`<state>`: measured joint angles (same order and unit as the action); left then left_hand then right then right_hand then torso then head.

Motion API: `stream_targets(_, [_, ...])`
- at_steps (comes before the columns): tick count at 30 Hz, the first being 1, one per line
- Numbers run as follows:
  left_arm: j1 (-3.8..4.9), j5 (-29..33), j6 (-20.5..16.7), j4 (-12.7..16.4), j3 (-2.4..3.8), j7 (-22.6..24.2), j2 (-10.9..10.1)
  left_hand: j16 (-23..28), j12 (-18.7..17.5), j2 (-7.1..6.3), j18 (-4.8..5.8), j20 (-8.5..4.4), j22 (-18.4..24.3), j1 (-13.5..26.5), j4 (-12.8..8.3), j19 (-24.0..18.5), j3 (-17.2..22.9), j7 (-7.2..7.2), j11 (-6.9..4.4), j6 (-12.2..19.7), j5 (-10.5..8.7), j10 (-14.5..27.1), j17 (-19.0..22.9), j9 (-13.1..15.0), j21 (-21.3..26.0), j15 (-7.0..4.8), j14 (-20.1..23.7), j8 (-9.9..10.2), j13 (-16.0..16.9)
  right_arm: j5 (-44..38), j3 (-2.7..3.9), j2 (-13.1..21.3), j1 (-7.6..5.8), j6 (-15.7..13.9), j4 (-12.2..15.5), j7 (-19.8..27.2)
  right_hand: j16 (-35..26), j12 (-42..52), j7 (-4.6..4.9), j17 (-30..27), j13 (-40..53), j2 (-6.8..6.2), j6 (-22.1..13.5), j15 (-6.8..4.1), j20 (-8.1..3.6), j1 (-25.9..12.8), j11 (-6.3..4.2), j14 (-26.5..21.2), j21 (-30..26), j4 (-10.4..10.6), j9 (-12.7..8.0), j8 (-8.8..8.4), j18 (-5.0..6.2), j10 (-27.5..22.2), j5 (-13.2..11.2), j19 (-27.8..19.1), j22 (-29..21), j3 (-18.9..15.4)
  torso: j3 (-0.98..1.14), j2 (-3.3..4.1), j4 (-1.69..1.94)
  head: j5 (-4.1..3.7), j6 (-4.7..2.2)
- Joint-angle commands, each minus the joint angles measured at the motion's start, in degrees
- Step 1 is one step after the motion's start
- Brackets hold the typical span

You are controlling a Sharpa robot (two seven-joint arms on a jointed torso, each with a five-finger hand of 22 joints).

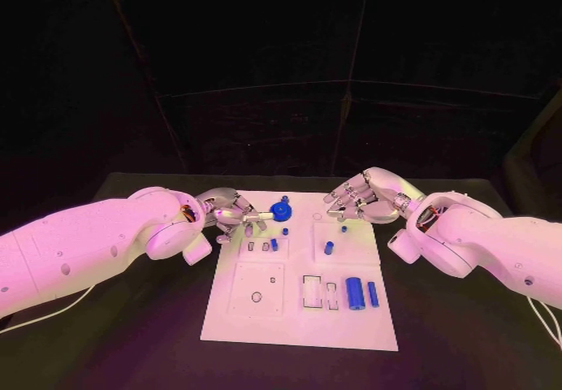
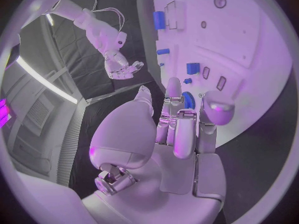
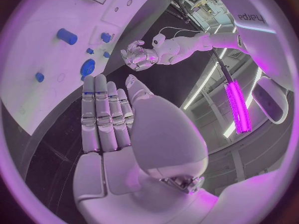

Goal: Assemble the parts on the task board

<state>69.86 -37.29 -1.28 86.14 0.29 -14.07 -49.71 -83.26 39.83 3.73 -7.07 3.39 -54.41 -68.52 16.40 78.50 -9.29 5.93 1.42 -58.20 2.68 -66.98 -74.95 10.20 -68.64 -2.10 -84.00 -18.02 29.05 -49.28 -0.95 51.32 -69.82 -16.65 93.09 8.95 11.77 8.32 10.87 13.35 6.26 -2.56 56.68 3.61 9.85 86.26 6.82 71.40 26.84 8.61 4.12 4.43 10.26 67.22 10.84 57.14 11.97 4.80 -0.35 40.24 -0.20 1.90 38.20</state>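
Left hand (image 1: 230, 213) sits at the task board's (image 1: 293, 321) far-left edge, fingers apart, holding nothing. Round blue part (image 1: 281, 211) lies just beside its fingertips, toward the board's middle. Right hand (image 1: 360, 199) also empty and spread, farther off.

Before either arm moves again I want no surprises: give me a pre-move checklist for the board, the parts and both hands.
1. White rectangular task board flat on the black table: ok.
2. Round blue disc part at the board's far end, close to the left hand: not gripped.
3. Right hand holds nothing, fingers apart: ok.
4. Large blue cylinder part lies loose at the board's near right: not ok, still unassembled.
5. Hands apart from each other: ok.
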Motion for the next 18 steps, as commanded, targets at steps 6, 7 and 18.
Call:
stream_targets(6, [3.33,-11.9,9.0,-3.5,-1.26,-15.1,4.1,-1.9,6.0,1.9,1.81,-0.28,-5.9,1.2,0.2,2.1,-2.6,-0.7,-0.48,0.7,0.02,1.9,-9.7,2.5,-3.8,-0.94,-4.6,-4.5,4.9,5.8,0.02,0.1,-0.68,1.1,-1.5,2.6,0.3,-0.1,-0.84,0.3,-0.7,0.02,1.5,-1.82,-1.81,-0.6,-1.33,6.7,0.3,0.5,0.0,-0.14,0.35,4.2,-0.2,5.5,-0.4,-0.8,0.66,-0.64,-0.16,0.53,0.46])
stream_targets(7, [3.88,-11.6,9.1,-4.2,-1.92,-15.4,4.8,-2.4,7.0,1.55,1.92,-0.41,-6.5,3.4,0.2,2.4,-4.0,-0.97,-0.71,0.3,0.2,1.5,-10.2,2.9,-4.3,-1.11,-4.7,-5.3,5.7,5.9,0.02,0.1,-0.72,1.0,-1.6,2.5,0.2,-0.2,-0.85,0.3,-0.8,-0.05,1.5,-1.82,-1.83,-0.7,-1.33,6.8,0.2,0.5,0.0,-0.16,0.34,4.2,-0.2,5.6,-0.4,-0.9,0.69,-0.65,-0.16,0.54,0.48])
stream_targets(18, [7.12,-10.5,12.8,-9.9,-6.32,-18.4,11.6,-5.9,19.0,2.72,2.42,-1.47,-9.9,4.2,-0.1,3.2,-7.9,-2.3,-1.86,1.3,0.03,-2.4,-14.1,6.6,-6.5,-2.18,-5.7,-11.5,18.6,5.5,0.02,-0.3,-0.96,0.0,-2.3,1.8,-1.0,-1.1,-0.64,0.3,-1.1,-0.6,1.3,-1.49,-1.65,-1.6,-1.0,6.6,-0.8,1.0,-0.1,-0.39,0.18,3.8,0.4,5.7,-1.1,-1.8,0.52,-0.52,-0.15,0.78,0.68])
